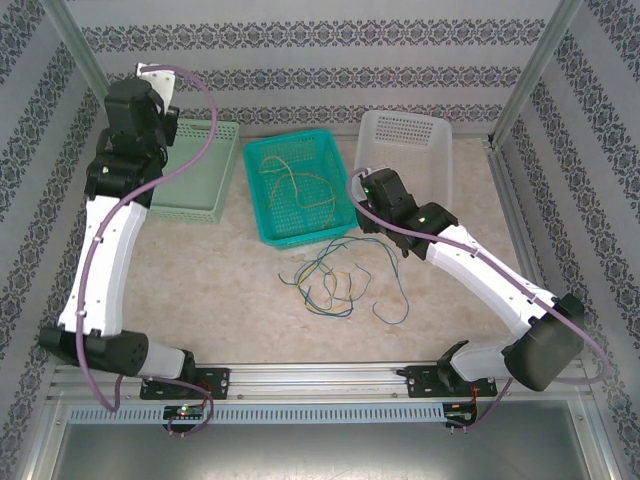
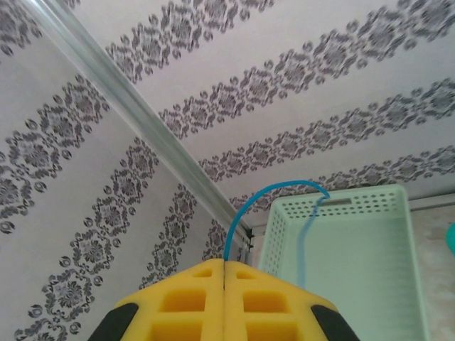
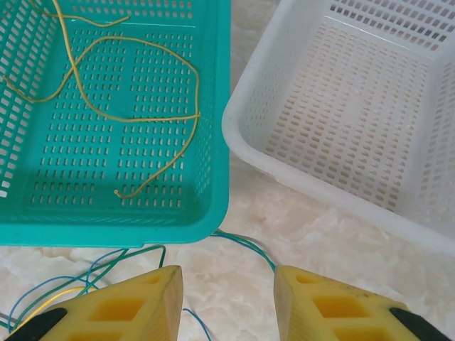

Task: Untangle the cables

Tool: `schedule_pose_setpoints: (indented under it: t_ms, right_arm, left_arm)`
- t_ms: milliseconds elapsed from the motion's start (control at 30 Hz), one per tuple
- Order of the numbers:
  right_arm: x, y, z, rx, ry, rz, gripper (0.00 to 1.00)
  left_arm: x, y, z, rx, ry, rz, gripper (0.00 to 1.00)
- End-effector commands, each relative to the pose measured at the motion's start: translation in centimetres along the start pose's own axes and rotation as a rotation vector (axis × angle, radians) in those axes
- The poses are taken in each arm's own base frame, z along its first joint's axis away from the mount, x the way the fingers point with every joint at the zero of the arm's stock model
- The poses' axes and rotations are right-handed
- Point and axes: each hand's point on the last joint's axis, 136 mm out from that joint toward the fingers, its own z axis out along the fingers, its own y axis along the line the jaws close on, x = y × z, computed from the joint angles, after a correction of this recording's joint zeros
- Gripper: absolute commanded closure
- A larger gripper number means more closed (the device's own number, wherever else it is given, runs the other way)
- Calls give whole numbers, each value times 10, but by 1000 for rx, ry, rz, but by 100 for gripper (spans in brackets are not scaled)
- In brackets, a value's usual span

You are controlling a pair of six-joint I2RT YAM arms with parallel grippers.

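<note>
Right gripper (image 3: 226, 298) nearer, jaws apart.
Thin curly blue-green-yellow cables (image 1: 328, 277) lie toward table (image 1: 200, 300) near edge from it; left gripper (image 2: 225, 264) clamps 1 blue cable (image 2: 284, 184).

You see walls (image 1: 320, 40) all round, white with rows of dark flower patterns. The worktop (image 1: 200, 300) is pale and stony, like marble. Two shiny metal posts (image 1: 74, 45) stand at the back corners. A silver rail (image 1: 320, 376) runs along the near edge. The light is soft and even.
</note>
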Motion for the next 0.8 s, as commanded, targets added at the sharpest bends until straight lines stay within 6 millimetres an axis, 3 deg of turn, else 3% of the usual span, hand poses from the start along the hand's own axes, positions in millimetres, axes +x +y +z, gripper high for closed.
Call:
schedule_pose_setpoints:
  t_ms: [0,333,600,767]
  right_arm:
    - [3,-1,1,-18,2,34,61]
    - [29,-13,17,-4,72,117,60]
    - [43,-22,25,8,114,170,59]
    - [44,-24,31,9,132,181,57]
  left_arm:
    - [12,-12,35,56,37,-26,98]
    - [75,-43,130,150,196,-146,100]
    - [119,-58,168,164,301,-162,100]
    - [136,-85,179,263,351,-186,93]
